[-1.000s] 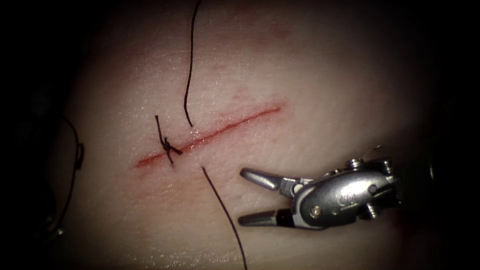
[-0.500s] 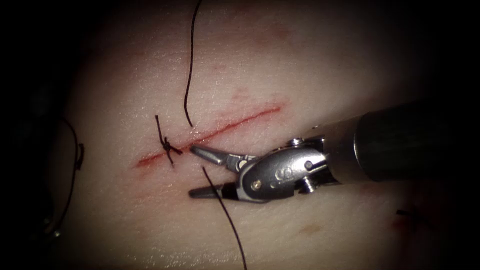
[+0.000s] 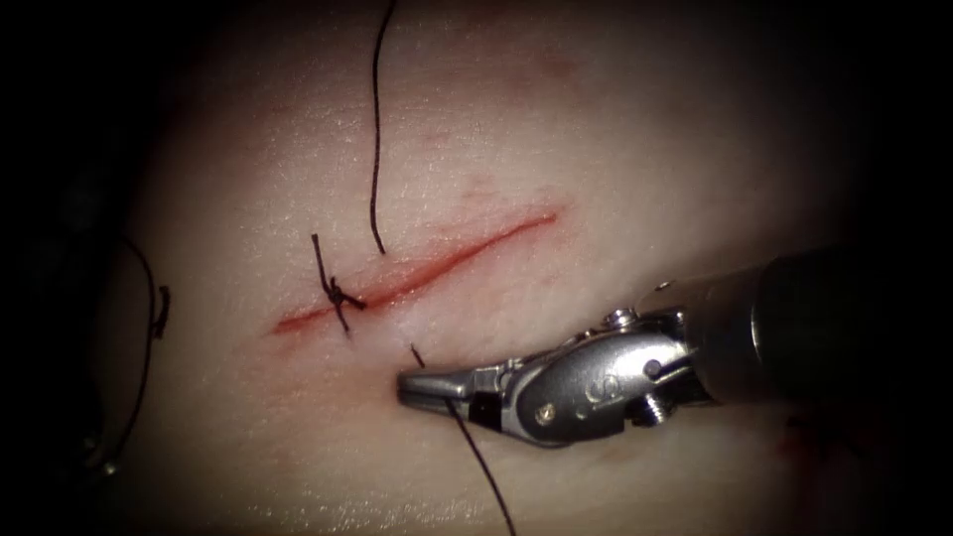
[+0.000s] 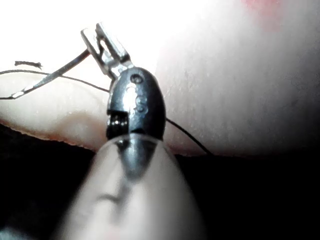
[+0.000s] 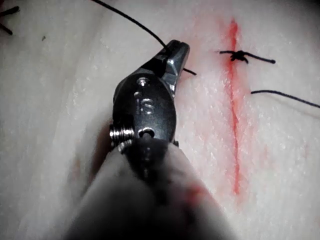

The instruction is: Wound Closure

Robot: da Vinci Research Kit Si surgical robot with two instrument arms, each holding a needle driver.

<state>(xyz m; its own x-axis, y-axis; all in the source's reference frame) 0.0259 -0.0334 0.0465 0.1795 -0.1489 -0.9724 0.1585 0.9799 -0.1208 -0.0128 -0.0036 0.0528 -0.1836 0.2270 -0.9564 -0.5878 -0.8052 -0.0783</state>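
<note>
The cut [image 3: 422,273] is run diagonally across the middle of the tissue [image 3: 615,149], rising from its left end to its right end. A knot [image 3: 336,291] is seated on the cut near its left end, with short cut ends [image 3: 318,253] laid across both sides. A loose thread [image 3: 376,129] is laid from the far edge of the tissue down to a point just behind the cut. The right tool [image 3: 429,387] is brought in from the right, in front of the cut, its jaws closed on the thread [image 3: 481,462] near where it comes out of the skin. This thread is trailed to the near edge. The needle [image 4: 52,77] is held by the left tool [image 4: 100,37] at the tissue's edge, outside the tissue.
</note>
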